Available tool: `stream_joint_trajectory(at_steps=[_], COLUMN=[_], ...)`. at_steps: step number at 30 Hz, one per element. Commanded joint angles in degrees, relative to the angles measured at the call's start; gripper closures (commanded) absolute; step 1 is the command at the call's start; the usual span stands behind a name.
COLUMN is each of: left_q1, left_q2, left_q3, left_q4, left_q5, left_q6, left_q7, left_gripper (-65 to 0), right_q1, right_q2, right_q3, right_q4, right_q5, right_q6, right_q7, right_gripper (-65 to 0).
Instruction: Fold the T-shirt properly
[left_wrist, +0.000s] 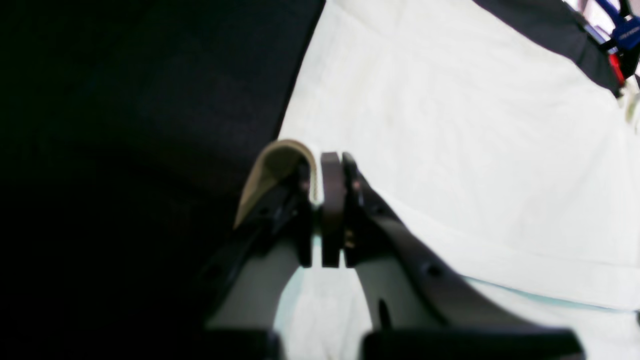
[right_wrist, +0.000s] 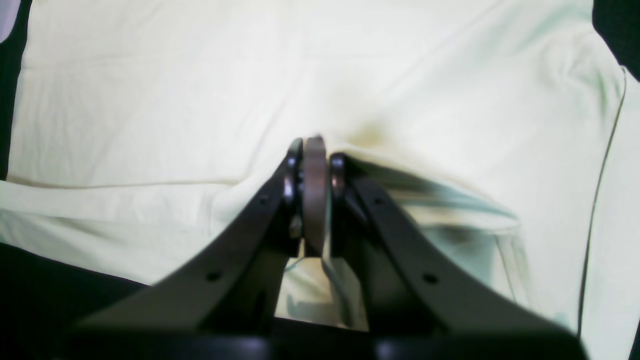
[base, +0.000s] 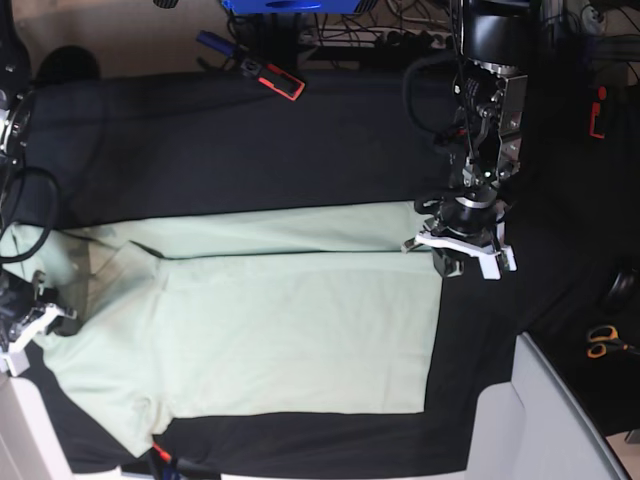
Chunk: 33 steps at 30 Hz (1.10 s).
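The pale mint-green T-shirt (base: 290, 320) lies spread flat on the black table cloth (base: 250, 150), with its far long edge folded inward as a strip. My left gripper (base: 458, 250) is at the shirt's far right corner. In the left wrist view my left gripper (left_wrist: 325, 180) is shut, pinching a curled edge of the T-shirt (left_wrist: 450, 125). My right gripper (base: 40, 320) is at the shirt's left end. In the right wrist view my right gripper (right_wrist: 312, 160) is shut on bunched fabric of the T-shirt (right_wrist: 200, 100).
A red and black tool (base: 275, 78) lies at the back of the table. Orange-handled scissors (base: 600, 340) lie off to the right. A pale grey surface (base: 545, 420) borders the table at the front right. Cables hang behind the left arm.
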Motion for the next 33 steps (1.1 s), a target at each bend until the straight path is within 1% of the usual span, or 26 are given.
stream_joint_trajectory(at_steps=[1, 4, 6, 16, 17, 18, 19, 20, 21, 22, 23, 24, 25, 29, 33], left_q1=[-0.9, -0.9, -0.9, -1.7, -1.7, -1.7, -1.7, -1.7, -1.7, -1.7, -1.7, -1.6, -1.3, 1.1, 6.3], left_q2=[-0.1, 1.1, 1.5, 1.5, 1.4, 1.3, 1.3, 1.3, 1.1, 1.1, 1.0, 0.7, 0.1, -1.4, -2.2], left_q3=[-0.1, -0.6, -0.7, -0.3, -0.3, -0.4, -0.6, -0.8, -0.8, -0.9, -1.0, -1.0, -1.0, -0.9, -0.9], left_q4=[0.5, 0.3, 0.2, -1.3, -1.3, -1.3, -1.1, -0.8, -0.7, -0.3, 0.2, 1.1, 2.3, 9.0, 14.6], left_q5=[1.3, 3.9, 4.9, 5.0, 5.0, 4.9, 4.7, 4.7, 4.7, 4.7, 4.7, 4.7, 4.7, 4.7, 4.9], left_q6=[-0.3, -0.3, -0.4, -0.4, -0.4, -0.4, -0.4, -0.4, -0.4, -0.4, -0.4, -0.4, -0.4, -0.4, -0.4], left_q7=[-1.6, -1.6, -1.6, -1.3, -1.3, -1.3, -1.3, -1.3, -1.3, -1.3, -1.3, -1.3, -1.3, -1.3, -1.4], left_gripper=[0.0, 0.0, 0.0, 0.0, -2.5, -6.2, -12.3, -19.0, -24.2, -30.1, -33.9, -36.6, -37.8, -37.8, -37.5], right_q1=[1.7, 1.7, 1.7, 1.7, 1.7, 1.7, 1.7, 1.7, 1.7, 1.7, 1.7, 1.7, 1.5, 0.4, -2.5], right_q2=[1.3, 1.3, 1.3, 0.9, 0.9, 0.9, 0.9, 0.9, 0.9, 0.9, 1.0, 1.1, 1.1, 1.2, 1.3], right_q3=[0.4, 0.4, 0.3, 0.5, 0.5, 0.5, 0.5, 0.5, 0.5, 0.6, 0.6, 0.9, 2.6, 12.6, 22.6], right_q4=[0.8, 0.8, 0.8, 0.8, 0.8, 0.8, 0.8, 0.8, 0.8, 0.8, 0.8, 1.0, 1.2, 1.3, 1.4], right_q5=[1.2, 1.2, 1.2, 1.2, 1.2, 1.2, 1.3, 1.4, 1.5, 1.5, 1.6, 1.6, 1.6, 1.6, 1.6], right_q6=[0.4, 0.4, 0.4, 0.4, 0.4, 0.4, 0.4, 0.4, 0.4, 0.4, 0.4, 0.4, 0.4, 0.4, 0.4], right_q7=[1.4, 2.0, 3.4, 3.8, 3.8, 3.8, 3.8, 3.8, 3.8, 3.8, 3.9, 3.9, 3.9, 3.3, -1.6], right_gripper=[0.0, 0.0, 0.0, -0.4, -1.6, -4.5, -9.3, -16.1, -22.6, -30.5, -37.9, -43.4, -47.4, -47.9, -47.9])
